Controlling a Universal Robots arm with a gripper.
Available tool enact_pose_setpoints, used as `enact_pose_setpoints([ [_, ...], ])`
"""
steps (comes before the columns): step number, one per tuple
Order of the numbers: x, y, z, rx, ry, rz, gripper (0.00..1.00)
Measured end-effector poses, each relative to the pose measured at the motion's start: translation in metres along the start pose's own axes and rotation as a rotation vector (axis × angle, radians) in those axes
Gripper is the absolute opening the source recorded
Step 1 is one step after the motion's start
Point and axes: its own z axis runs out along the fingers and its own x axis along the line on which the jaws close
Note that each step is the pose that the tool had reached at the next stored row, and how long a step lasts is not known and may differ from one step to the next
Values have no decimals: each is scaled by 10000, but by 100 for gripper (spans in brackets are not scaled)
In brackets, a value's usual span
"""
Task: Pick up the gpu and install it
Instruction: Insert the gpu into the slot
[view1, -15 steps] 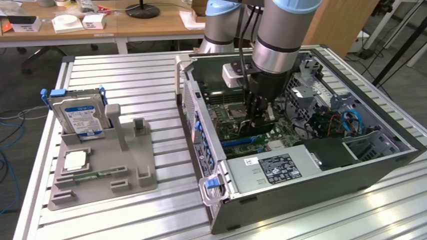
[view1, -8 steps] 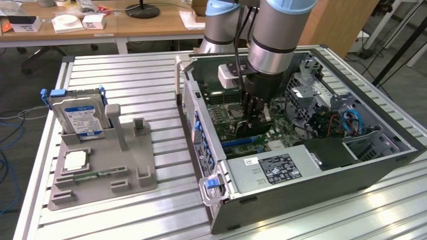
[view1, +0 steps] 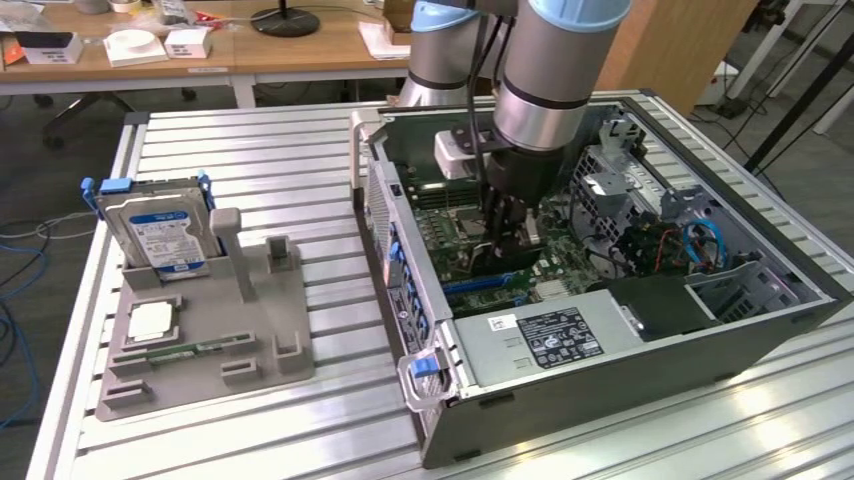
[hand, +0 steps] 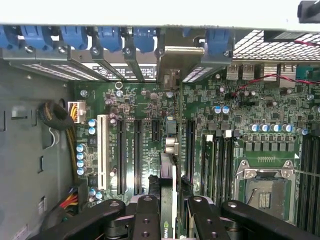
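My gripper (view1: 514, 250) reaches down into the open computer case (view1: 627, 395), over the motherboard (view1: 454, 225). In the wrist view the gripper (hand: 169, 202) is opening around the gpu (hand: 169, 170), a thin green card seen edge-on between the black fingers (hand: 147, 210). The card stands upright above the long black expansion slots (hand: 137, 155). Its grey metal bracket (hand: 172, 62) lies against the case's rear wall, in line with the slot openings. Whether the card's edge sits in a slot, I cannot tell. In the exterior view the arm hides most of the card.
A grey holder (view1: 200, 330) at the exterior view's left carries a silver hard drive (view1: 158, 235), a small chip (view1: 150, 320) and a narrow memory stick (view1: 200, 350). Blue clips (hand: 75, 37) line the rear slots. The processor socket (hand: 264, 192) and power supply (view1: 554, 335) flank the gripper.
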Motion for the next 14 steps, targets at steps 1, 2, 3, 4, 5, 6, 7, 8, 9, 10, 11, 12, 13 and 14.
enact_pose_setpoints([
  [1, 0, 0, 8, -1, 2, 0, 26],
  [2, 1, 1, 17, -1, 3, 0, 26],
  [3, 1, 2, 26, -1, 3, 0, 26],
  [4, 1, 3, 36, -1, 3, 1, 26],
  [5, 1, 5, 45, -2, 3, 1, 26],
  [6, 1, 7, 52, -3, 3, 1, 26],
  [7, 2, 9, 55, -4, 5, 1, 26],
  [8, 2, 9, 55, -5, 7, 1, 26],
  [9, 1, 10, 63, -7, 3, 0, 26],
  [10, 1, 13, 76, -15, 2, 1, 26],
  [11, 2, 17, 91, -20, 3, 2, 26],
  [12, 2, 17, 91, -21, 4, 1, 26],
  [13, 2, 17, 91, -22, 4, 1, 26],
  [14, 2, 17, 93, -21, 2, 1, 26],
])
